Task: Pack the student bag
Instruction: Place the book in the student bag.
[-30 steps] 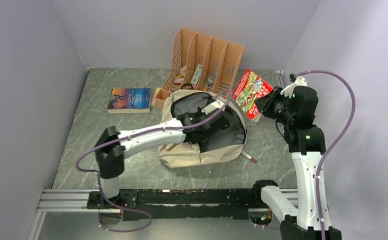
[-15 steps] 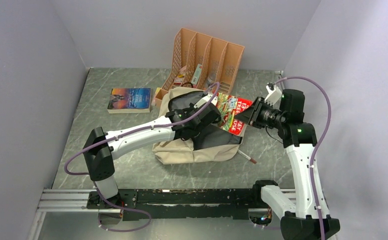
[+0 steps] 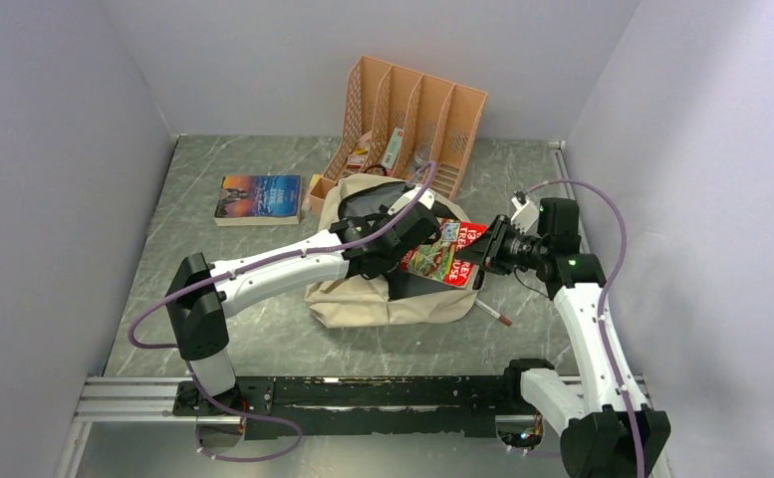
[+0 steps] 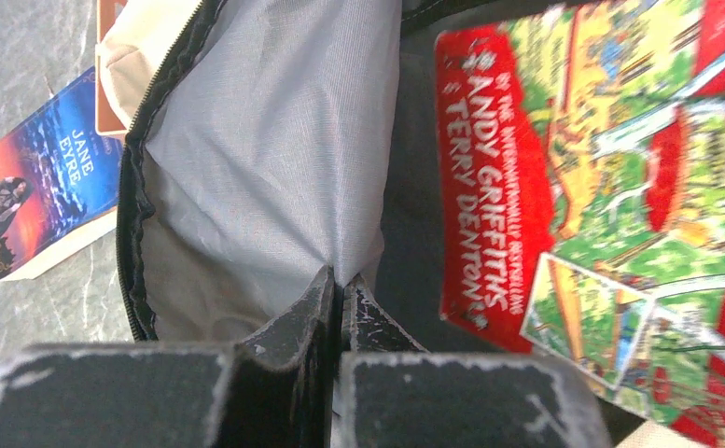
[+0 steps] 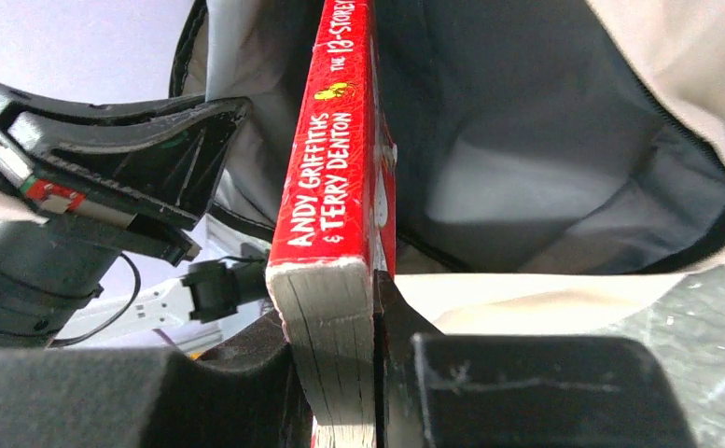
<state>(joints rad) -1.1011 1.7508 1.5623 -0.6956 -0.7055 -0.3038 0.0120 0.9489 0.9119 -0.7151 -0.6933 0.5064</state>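
The student bag (image 3: 363, 304) lies open at mid-table, beige outside with grey lining (image 4: 274, 140) inside. My left gripper (image 3: 414, 227) is shut on a fold of that lining (image 4: 340, 278), holding the mouth up. My right gripper (image 3: 478, 257) is shut on the upper end of a red book (image 3: 440, 255), clamped by its covers (image 5: 335, 308). The book (image 5: 335, 177) points front cover up into the bag's dark opening (image 5: 526, 140). In the left wrist view its colourful cover (image 4: 610, 177) hangs over the opening, right of my fingers.
An orange file organizer (image 3: 414, 115) with small items stands behind the bag. A blue Jane Eyre book (image 3: 258, 197) lies flat at the back left (image 4: 41, 177). A pen (image 3: 495, 315) rests on the table just right of the bag.
My right gripper has carried the red book left and down, from beside the bag to over its open mouth. The left arm shifted slightly left early on, still gripping the lining.
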